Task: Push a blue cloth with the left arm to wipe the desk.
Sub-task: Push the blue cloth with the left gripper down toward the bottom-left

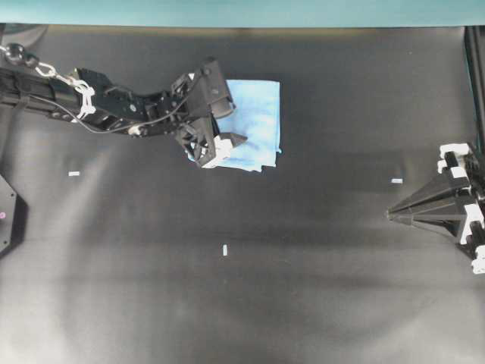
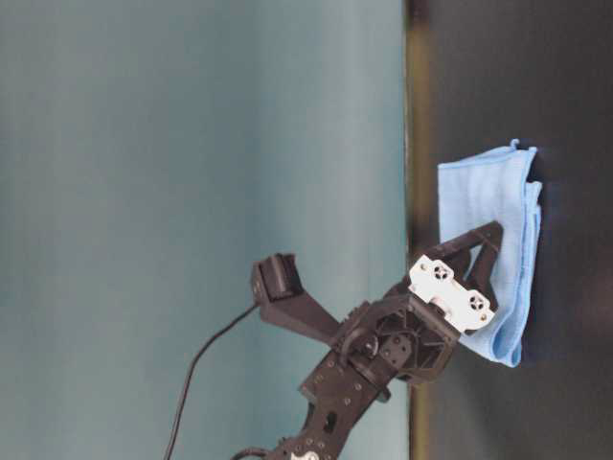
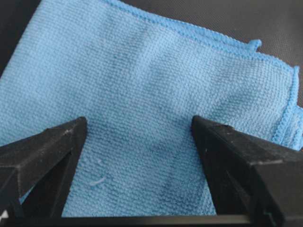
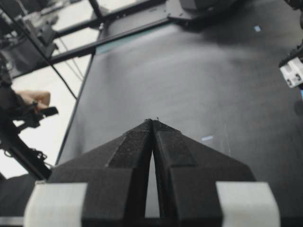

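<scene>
The blue cloth [image 1: 258,114], a folded sky-blue square, lies flat on the black desk [image 1: 227,303] near the far edge. It also shows in the table-level view [image 2: 479,192] and fills the left wrist view [image 3: 142,71]. The left arm [image 1: 98,102] reaches in from the left. My left gripper [image 1: 236,123] [image 2: 490,254] [image 3: 138,124] is open, fingers spread wide over the cloth's left part, pointing down at it. I cannot tell whether the tips press on it. My right gripper [image 1: 390,214] [image 4: 152,120] is shut and empty at the right side, far from the cloth.
A teal edge strip [image 1: 227,11] runs along the desk's far side, just behind the cloth. Small white tape marks lie at the left [image 1: 73,174], the middle [image 1: 225,250] and the right [image 1: 396,180]. A black mount [image 1: 9,212] sits at the left edge.
</scene>
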